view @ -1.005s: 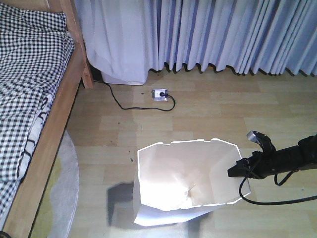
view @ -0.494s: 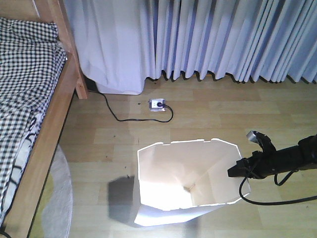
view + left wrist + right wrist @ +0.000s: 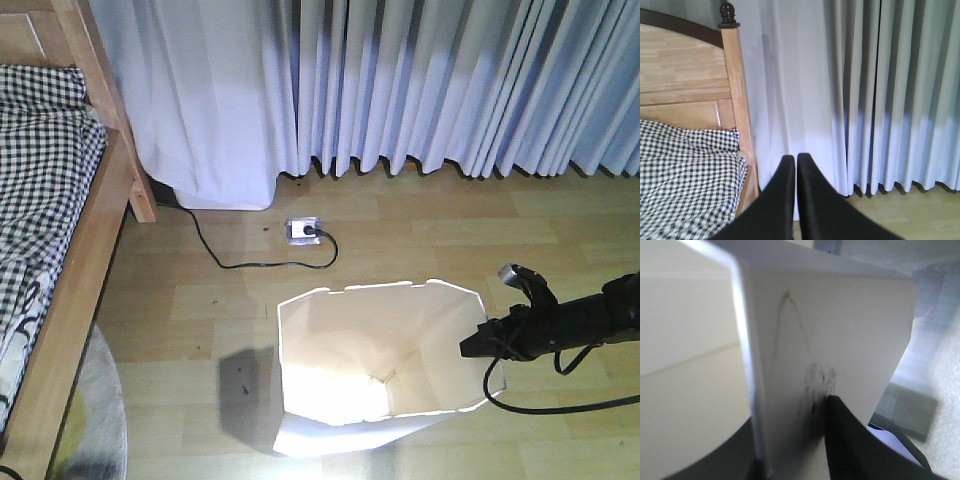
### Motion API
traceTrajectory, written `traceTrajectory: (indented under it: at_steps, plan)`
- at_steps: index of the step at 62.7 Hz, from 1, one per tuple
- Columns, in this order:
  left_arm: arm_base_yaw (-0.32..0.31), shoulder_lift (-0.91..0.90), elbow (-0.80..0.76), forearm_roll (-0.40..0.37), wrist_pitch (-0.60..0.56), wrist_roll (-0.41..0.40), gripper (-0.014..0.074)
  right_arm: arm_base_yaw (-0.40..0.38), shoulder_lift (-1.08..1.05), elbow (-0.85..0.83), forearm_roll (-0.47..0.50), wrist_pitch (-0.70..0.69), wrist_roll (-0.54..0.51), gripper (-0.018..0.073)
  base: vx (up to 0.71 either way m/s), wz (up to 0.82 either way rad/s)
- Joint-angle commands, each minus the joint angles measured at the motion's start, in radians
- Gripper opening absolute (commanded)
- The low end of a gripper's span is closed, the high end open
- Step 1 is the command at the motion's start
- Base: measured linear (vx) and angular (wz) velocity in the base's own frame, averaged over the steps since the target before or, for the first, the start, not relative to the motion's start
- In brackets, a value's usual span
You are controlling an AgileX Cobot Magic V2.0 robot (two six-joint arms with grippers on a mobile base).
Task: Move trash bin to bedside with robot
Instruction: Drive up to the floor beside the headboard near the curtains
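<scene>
Right gripper (image 3: 478,346) is being clenched on the bin's (image 3: 340,345) rim wall, apart from the bed (image 3: 62,300). Left gripper (image 3: 793,166) is being held closed, empty, facing the curtain (image 3: 865,100).

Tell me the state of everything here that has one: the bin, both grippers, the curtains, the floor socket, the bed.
trash bin: upright, open-topped, looks empty.
right gripper: shut on the right wall of the trash bin.
left gripper: shut, holding nothing.
curtains: drawn closed.
floor socket: one black plug in it.
bed: checked bedding rumpled.
</scene>
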Motion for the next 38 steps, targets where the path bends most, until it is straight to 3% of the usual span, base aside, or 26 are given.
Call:
traceTrajectory:
  at_steps: [1, 38]
  plan:
    - [0.001, -0.008, 0.012, -0.009, -0.074, -0.014, -0.0006, -0.004, -0.073, -0.004, 0.048, 0.261, -0.005, -0.0003, 0.18, -0.02]
    - [0.001, -0.008, 0.012, -0.009, -0.074, -0.014, -0.0006, -0.004, -0.073, -0.004, 0.048, 0.261, -0.005, -0.0003, 0.18, 0.04]
